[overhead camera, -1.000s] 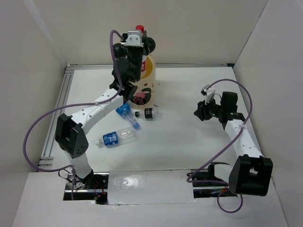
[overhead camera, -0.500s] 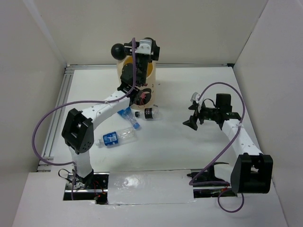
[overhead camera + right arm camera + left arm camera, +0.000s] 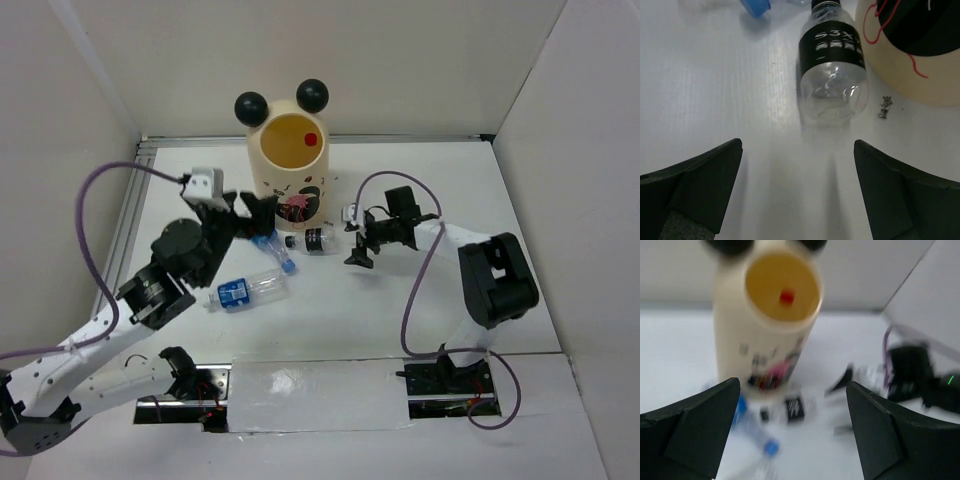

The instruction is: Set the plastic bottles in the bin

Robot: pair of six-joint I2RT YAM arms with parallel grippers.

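Note:
The cream bin with two black ball ears stands at the back; a red cap shows inside it. Three plastic bottles lie in front of it: a black-labelled one, a blue-capped one and a blue-labelled one. My left gripper hangs open and empty left of the bin, facing it. My right gripper is open just right of the black-labelled bottle, whose base points at the gap between the fingers without touching them.
White walls close in the table on three sides. A metal rail runs along the left edge. The right arm's purple cable loops over the table. The bin's base sits right beside the black-labelled bottle.
My left gripper opened over the bin, then swung back down and left. A red-capped bottle now lies inside the bin. My right gripper opened and moved left to the black-labelled bottle.

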